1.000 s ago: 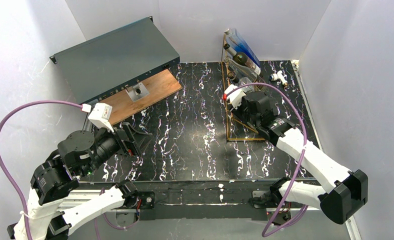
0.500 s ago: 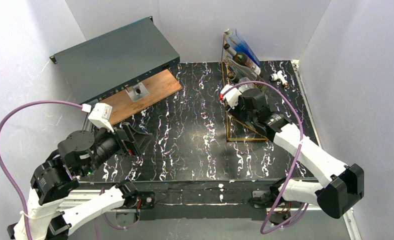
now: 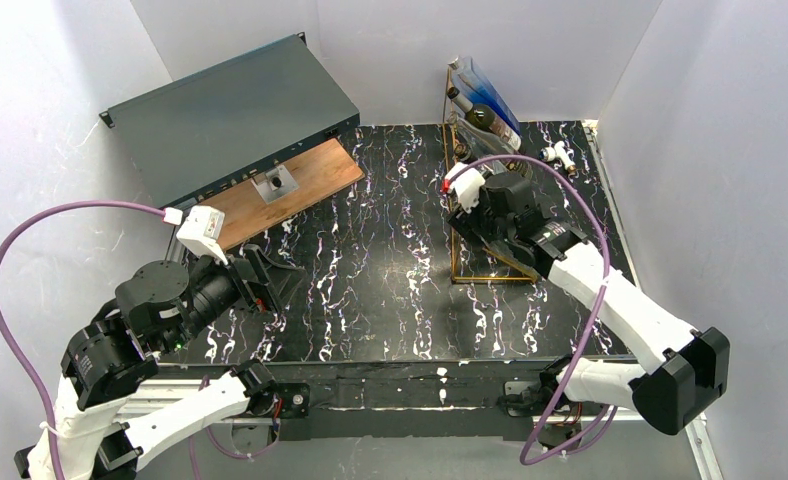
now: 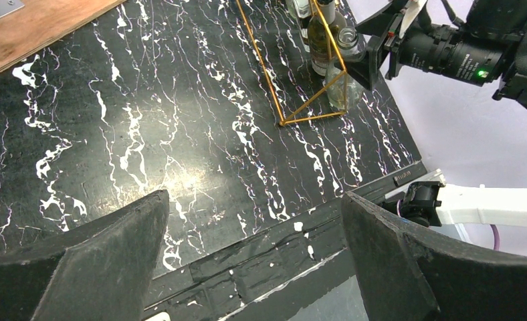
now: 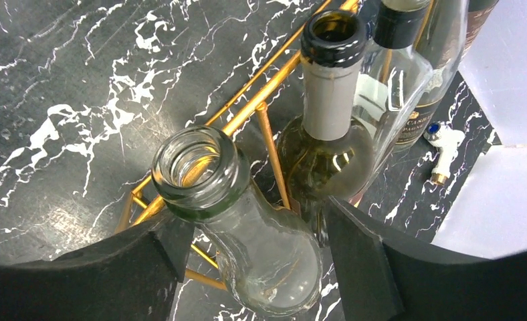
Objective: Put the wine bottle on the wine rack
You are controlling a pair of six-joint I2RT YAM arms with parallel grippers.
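A clear empty wine bottle (image 5: 261,247) leans in the bottom of the gold wire wine rack (image 5: 247,114), mouth toward my right wrist camera. My right gripper (image 5: 257,231) is open around its shoulder, with a gap showing at the right finger (image 5: 361,267). In the top view this gripper (image 3: 490,185) sits at the wine rack (image 3: 457,230) and hides the bottle. The left wrist view shows the clear bottle (image 4: 344,87) inside the wine rack (image 4: 261,60). My left gripper (image 3: 275,280) hangs open and empty over the table's near left, its fingers wide apart (image 4: 254,221).
Higher rungs hold a greenish bottle with a grey foil neck (image 5: 328,120) and other bottles, a blue one (image 3: 485,85) topmost. A dark grey metal box (image 3: 230,115) and a wooden board (image 3: 290,185) lie back left. A small white object (image 3: 558,153) lies right of the rack.
My right gripper has shifted slightly back toward the rack and its jaws have spread, letting go of the clear bottle. The left arm has not moved.
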